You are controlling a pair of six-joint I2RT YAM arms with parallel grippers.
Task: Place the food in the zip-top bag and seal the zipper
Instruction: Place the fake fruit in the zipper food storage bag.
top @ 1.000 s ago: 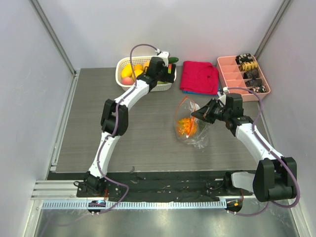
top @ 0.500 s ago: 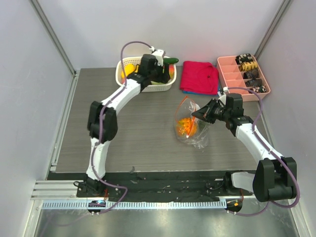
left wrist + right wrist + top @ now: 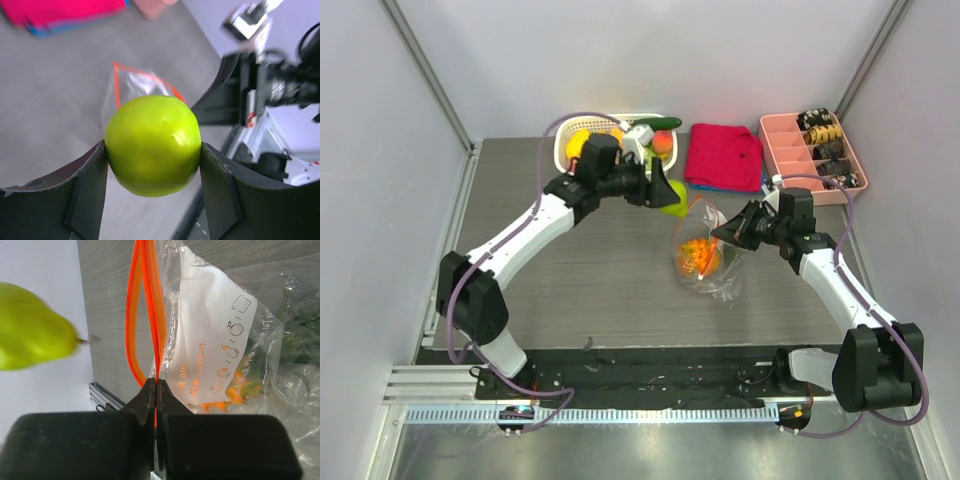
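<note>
Left tool [image 3: 152, 150]: part spread, clamping yellow-green fruit [image 3: 150, 135], held off the bench [image 3: 570, 270] near the bag mouth.
Right tool [image 3: 155, 390]: pressed together, pinching zipper [image 3: 145, 315] of zip-top bag [image 3: 712, 275], mid-bench, nearer the right edge; orange fruit [image 3: 698, 255] inside.

left claw [image 3: 153, 152] clamping green fruit [image 3: 152, 142], zip-top bag [image 3: 131, 86] behind, red cloth [image 3: 60, 12] beyond

A: What lies on the grey table [image 3: 590, 270]?
B: Upper centre, a white basket [image 3: 561, 150]. Just right of it, a red cloth [image 3: 724, 157]. Upper right, a pink tray [image 3: 782, 152]. Centre right, a clear bag [image 3: 705, 268], base on the surface.
</note>
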